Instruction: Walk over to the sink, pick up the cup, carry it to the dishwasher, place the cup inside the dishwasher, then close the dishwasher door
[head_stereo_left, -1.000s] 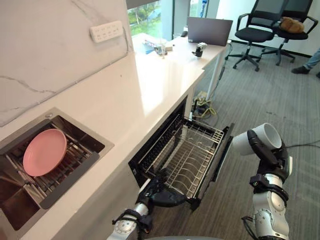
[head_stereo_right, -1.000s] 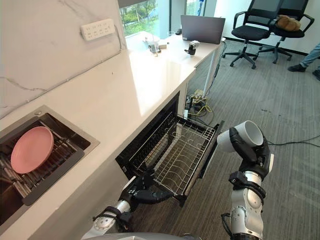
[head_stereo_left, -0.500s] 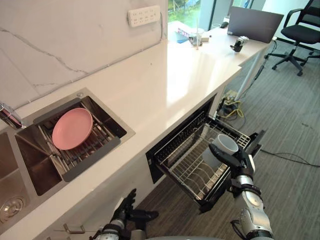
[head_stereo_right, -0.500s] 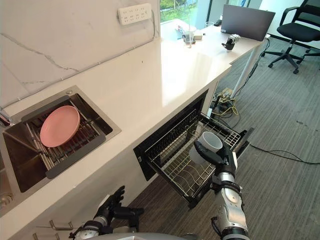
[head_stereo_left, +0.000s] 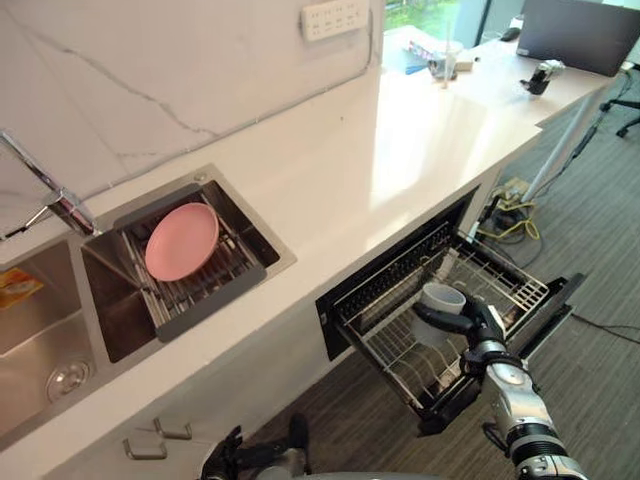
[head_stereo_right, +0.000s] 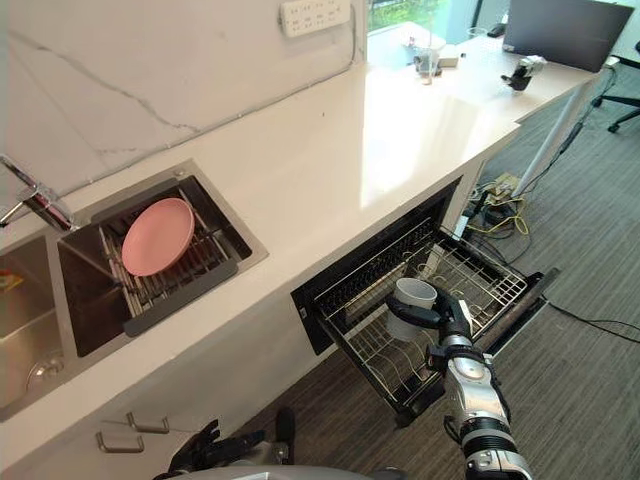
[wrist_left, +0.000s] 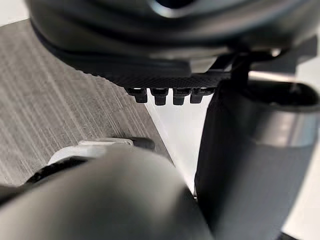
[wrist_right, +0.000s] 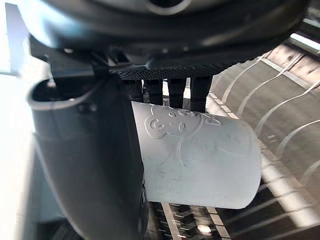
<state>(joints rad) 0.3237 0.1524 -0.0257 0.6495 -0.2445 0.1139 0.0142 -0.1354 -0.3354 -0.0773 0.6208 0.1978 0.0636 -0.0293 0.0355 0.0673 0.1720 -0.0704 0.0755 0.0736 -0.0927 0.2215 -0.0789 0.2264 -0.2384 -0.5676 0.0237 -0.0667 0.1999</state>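
A white cup (head_stereo_left: 441, 312) is held over the pulled-out wire rack (head_stereo_left: 487, 285) of the open dishwasher, mouth up and tilted a little. My right hand (head_stereo_left: 481, 326) is shut on it, with the fingers round its side. The right wrist view shows the cup (wrist_right: 199, 161) between the thumb (wrist_right: 90, 165) and the fingers (wrist_right: 170, 90), with rack wires beneath it. I cannot tell whether the cup touches the rack. The dishwasher door (head_stereo_left: 553, 312) hangs open past the rack. My left hand (head_stereo_right: 214, 450) hangs low by the cabinet front, fingers relaxed and holding nothing.
A pink plate (head_stereo_left: 182, 241) leans on a drain rack in the sink (head_stereo_left: 262, 243) set in the white counter (head_stereo_left: 330, 170). A tap (head_stereo_left: 60, 205) stands at the left. A laptop (head_stereo_left: 572, 30) and small items lie at the counter's far end. Cables (head_stereo_left: 508, 212) lie on the grey carpet.
The camera has swung towards the sink. My right hand has carried the cup from beside the open door to over the rack and lowered it. My left hand has dropped lower.
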